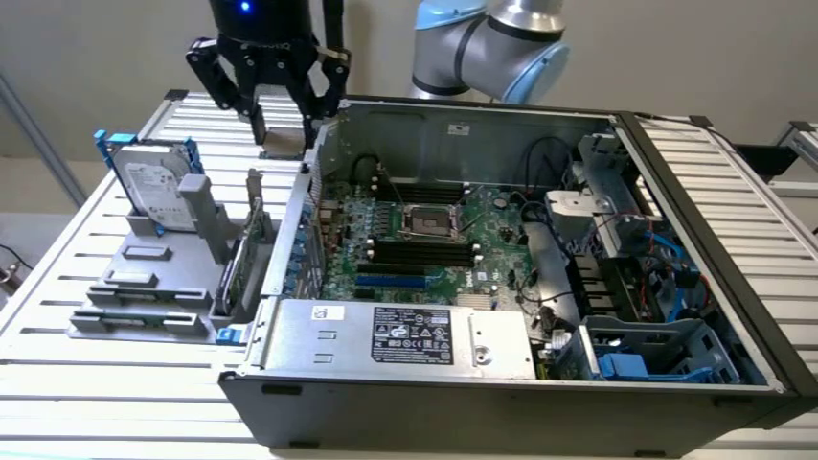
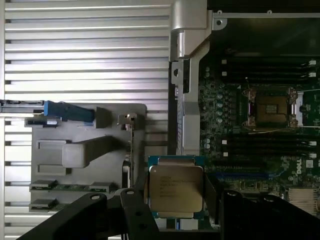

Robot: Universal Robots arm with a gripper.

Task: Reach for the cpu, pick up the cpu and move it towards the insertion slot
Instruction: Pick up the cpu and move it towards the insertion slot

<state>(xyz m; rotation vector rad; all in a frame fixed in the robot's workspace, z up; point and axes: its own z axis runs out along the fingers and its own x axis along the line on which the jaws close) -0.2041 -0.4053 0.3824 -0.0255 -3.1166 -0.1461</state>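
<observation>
The black two-fingered end effector is clamped on the small flat square silvery-grey cpu, one finger at each side, and holds it in the air just beside the outer wall of the open dark grey computer case, on the exterior view's left. Inside the case lies one green motherboard carrying the square metal-framed insertion slot, well apart from the chip, with black memory slots on either side. Outside, on the slatted white surface, a grey holder carries one upright silver hard drive with blue rails.
</observation>
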